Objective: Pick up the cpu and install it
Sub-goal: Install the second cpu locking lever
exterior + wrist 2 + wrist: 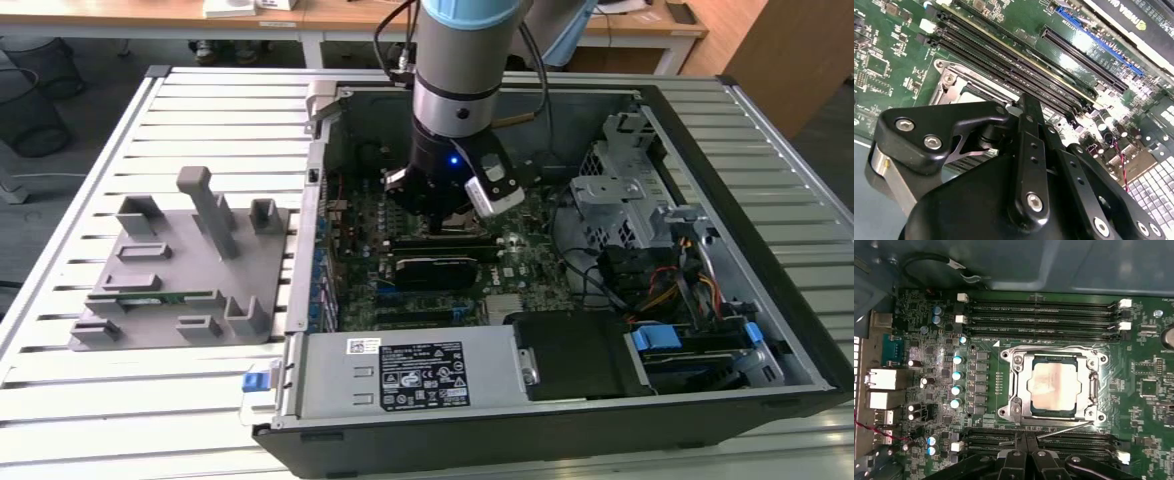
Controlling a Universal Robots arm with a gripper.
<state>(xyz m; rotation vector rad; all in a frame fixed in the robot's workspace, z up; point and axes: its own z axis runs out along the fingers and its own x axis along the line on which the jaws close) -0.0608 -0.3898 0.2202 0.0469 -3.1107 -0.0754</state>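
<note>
Cpu sits seated in the motherboard socket: in the first wrist view you see its silvery top lying flat and square inside the metal frame, with the frame's edges around all four sides of it. Your gripper is beside the socket and apart from the chip; its black fingers are pressed together with no gap and nothing between them, so it is clenched on nothing. The fingertips point at the frame's edge, close by a thin metal lever that runs along that side of the socket.

Memory slots run in rows on the side of the socket away from the gripper, and more slots lie on the gripper's own side. In the second wrist view you look past the black gripper body to the corner of the socket frame and the long slots beyond it.

In the exterior view your arm reaches straight down into the open computer case, its gripper low over the green board near the case's middle. To the exterior view's left of the case, a grey fixture stands on the slatted table, well apart from the arm.
</note>
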